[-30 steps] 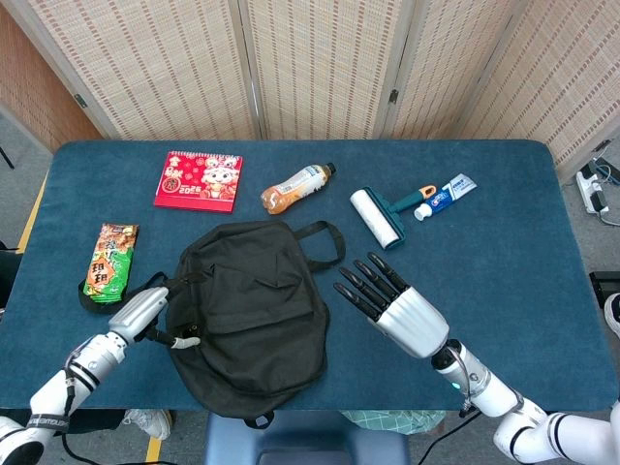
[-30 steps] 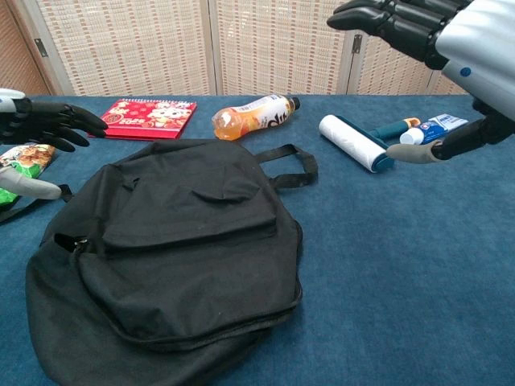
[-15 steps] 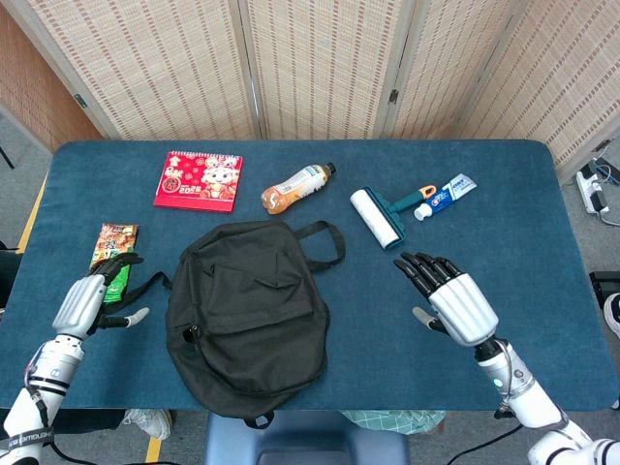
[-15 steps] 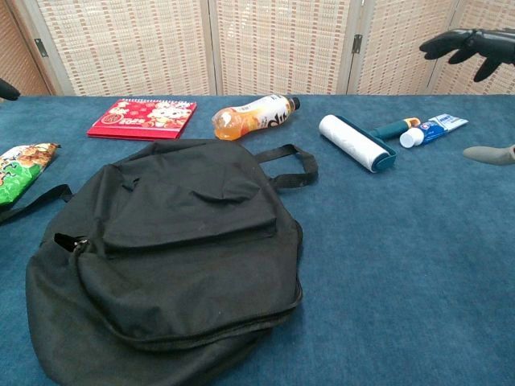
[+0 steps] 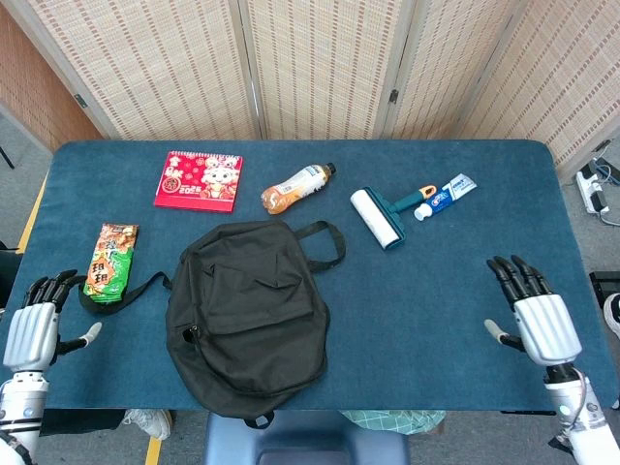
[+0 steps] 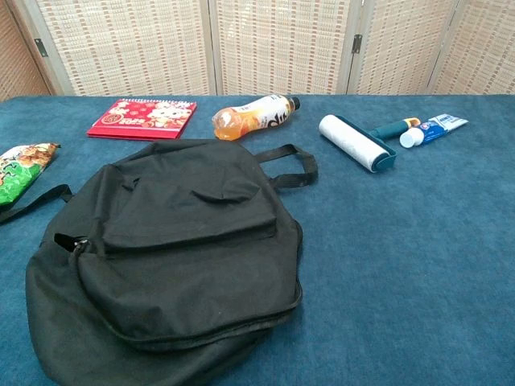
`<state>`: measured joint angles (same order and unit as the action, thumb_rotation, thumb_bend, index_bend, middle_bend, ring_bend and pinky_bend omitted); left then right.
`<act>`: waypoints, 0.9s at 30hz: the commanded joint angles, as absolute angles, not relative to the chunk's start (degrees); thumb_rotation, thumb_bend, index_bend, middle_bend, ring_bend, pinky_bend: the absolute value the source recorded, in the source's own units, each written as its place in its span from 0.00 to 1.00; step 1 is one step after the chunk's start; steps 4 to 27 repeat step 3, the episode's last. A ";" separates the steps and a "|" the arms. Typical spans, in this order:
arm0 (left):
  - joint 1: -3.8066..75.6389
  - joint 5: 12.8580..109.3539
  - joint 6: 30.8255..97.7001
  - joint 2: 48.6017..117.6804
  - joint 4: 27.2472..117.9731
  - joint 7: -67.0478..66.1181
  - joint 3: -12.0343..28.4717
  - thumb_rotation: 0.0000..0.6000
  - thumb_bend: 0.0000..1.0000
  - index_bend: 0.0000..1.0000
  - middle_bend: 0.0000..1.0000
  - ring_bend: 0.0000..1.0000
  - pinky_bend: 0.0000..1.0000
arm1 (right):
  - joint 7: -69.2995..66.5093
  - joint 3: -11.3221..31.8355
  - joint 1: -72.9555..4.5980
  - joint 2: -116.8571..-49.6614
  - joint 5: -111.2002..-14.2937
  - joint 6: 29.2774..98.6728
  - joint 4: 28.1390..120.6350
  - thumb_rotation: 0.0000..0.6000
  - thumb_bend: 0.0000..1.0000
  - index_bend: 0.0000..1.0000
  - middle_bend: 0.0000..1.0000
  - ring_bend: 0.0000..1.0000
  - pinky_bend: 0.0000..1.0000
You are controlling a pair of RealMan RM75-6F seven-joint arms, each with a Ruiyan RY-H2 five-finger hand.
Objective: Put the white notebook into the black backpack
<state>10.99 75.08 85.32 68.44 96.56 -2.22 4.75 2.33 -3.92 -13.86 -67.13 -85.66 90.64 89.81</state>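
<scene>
Both hands are empty with fingers spread: the left hand (image 5: 31, 325) sits at the table's near-left edge, the right hand (image 5: 539, 315) near the near-right edge, leaving broad bare blue table (image 5: 436, 291) between the right hand and the black backpack (image 5: 247, 310). That backpack lies flat in the near-centre, zipped, matte black with a front pocket; its long axis runs near to far, top handle (image 5: 325, 237) pointing away toward the orange bottle (image 5: 295, 186). No white notebook can be seen in either view.
</scene>
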 commanded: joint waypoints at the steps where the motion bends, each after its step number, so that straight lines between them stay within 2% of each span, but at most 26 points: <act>1: 9.11 77.16 88.06 69.10 96.79 -3.91 3.50 1.00 0.26 0.24 0.19 0.18 0.12 | 0.30 -3.76 -11.02 -66.25 -84.45 92.22 89.98 1.00 0.26 0.00 0.09 0.03 0.13; 27: 8.46 78.51 89.04 69.32 96.73 -5.27 2.80 1.00 0.26 0.24 0.19 0.18 0.12 | -0.57 -3.69 -10.11 -66.03 -84.44 92.50 89.87 1.00 0.26 0.00 0.09 0.02 0.12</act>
